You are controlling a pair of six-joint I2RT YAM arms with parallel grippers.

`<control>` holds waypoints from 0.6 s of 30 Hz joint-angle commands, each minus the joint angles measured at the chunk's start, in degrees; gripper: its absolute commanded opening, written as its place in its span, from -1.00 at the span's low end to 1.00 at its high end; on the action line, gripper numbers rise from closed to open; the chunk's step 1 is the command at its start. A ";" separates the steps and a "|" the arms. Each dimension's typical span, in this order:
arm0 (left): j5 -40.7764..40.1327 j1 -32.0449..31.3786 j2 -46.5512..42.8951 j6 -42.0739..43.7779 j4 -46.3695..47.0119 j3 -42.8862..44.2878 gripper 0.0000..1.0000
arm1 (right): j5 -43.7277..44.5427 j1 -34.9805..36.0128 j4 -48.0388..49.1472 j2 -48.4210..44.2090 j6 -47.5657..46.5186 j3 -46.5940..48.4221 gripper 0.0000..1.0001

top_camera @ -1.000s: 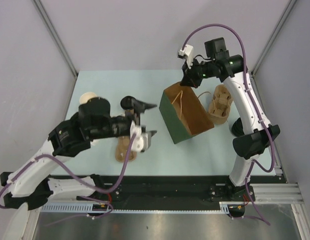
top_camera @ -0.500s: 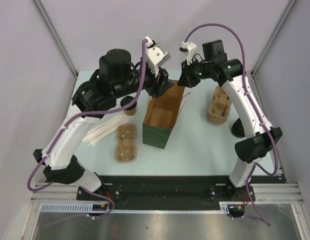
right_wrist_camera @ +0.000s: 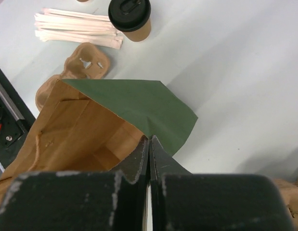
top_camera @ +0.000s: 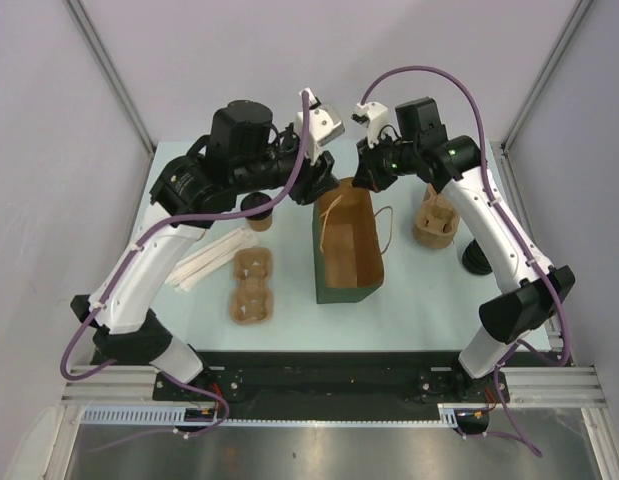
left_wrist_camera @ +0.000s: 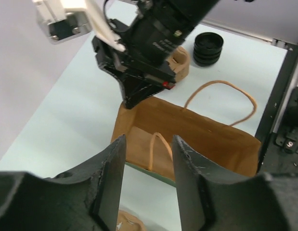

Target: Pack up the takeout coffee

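The takeout coffee (right_wrist_camera: 130, 18), a small tan paper cup under a round black lid, stands upright on the tabletop (top_camera: 409, 300), just beside a bundle of pale wooden stirrers (right_wrist_camera: 76, 24) and near a moulded-pulp cup carrier (top_camera: 251, 285); from above it is partly hidden by the left arm. It sits to the left of the green bag (right_wrist_camera: 139, 103), apart from it and not yet packed. The bag's brown inside faces up toward the overhead camera.

The right hand (right_wrist_camera: 149, 144) is pinched closed on the bag's far rim; the left hand (left_wrist_camera: 148, 144) hovers over that same end with its fingers half apart and nothing visible between them.

The cup is probably light, with thin paper walls that would dent under a hard squeeze; the plastic lid looks smooth and only pressed on, so lifting by it risks popping it off. The better hold is likely around the paper body, below the lid, gently, keeping the cup upright in case it holds liquid.
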 commanded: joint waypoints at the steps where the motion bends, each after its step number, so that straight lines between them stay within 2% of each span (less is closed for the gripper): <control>1: 4.40 -1.24 0.00 1.61 -1.18 0.62 0.00 | 1.59 -0.07 3.07 -2.56 1.23 -0.20 -1.00; 10: -0.17 -2.12 4.13 0.65 -3.02 1.59 -0.03 | 2.29 0.55 3.51 -2.47 1.67 -0.20 -1.00; 14: -3.24 -2.04 5.62 0.38 -6.18 2.82 -0.16 | 2.38 0.72 3.78 -2.56 1.76 -0.02 -1.00; 18: -5.17 -1.51 4.14 0.47 -6.02 -0.24 -0.27 | 2.30 0.81 3.69 -2.39 1.76 -0.11 -1.00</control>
